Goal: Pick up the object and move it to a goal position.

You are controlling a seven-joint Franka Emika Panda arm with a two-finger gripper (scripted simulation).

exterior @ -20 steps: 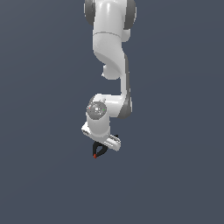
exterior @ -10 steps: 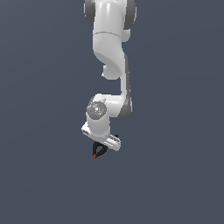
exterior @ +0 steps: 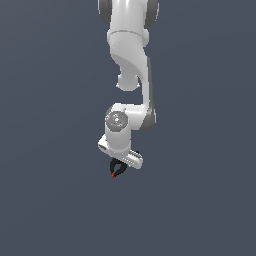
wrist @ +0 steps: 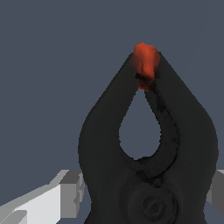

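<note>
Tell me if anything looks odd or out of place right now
Nothing stands out. The black spring clamp sits in the gripper with its red tip pointing away from the wrist, and it looks intact in the wrist view. No spill or damage shows, and nothing else is visible around the arm.
</note>
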